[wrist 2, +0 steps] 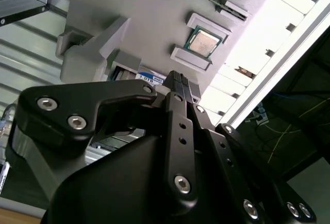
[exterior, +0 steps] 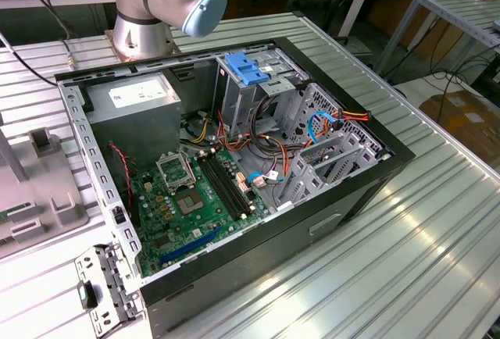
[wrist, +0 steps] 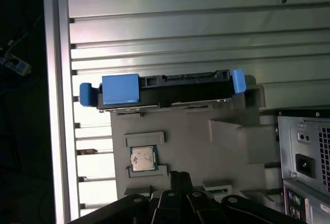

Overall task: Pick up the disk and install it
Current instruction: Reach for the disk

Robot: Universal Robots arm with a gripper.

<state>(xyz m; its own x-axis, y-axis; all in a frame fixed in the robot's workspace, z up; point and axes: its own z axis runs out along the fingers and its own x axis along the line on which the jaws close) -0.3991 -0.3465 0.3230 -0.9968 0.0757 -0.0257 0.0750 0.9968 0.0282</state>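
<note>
Edgewise, the disk [wrist: 165, 87] stands in a grey holder [exterior: 47, 206] at the exterior view's left; the gripper [wrist: 180, 175], clenched on nothing, hangs near it, not touching.

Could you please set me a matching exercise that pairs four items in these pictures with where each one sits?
Things:
1. disk
2. processor chip
3. blue bracket
4. power supply

Places:
A. atop the drive cage
B. flat in a recess of the grey holder
C. inside the computer case, nearest the arm's base
D. standing on edge at the grey holder's end, outside the case

Pairs: 1-D, 2-B, 3-A, 4-C.
</note>
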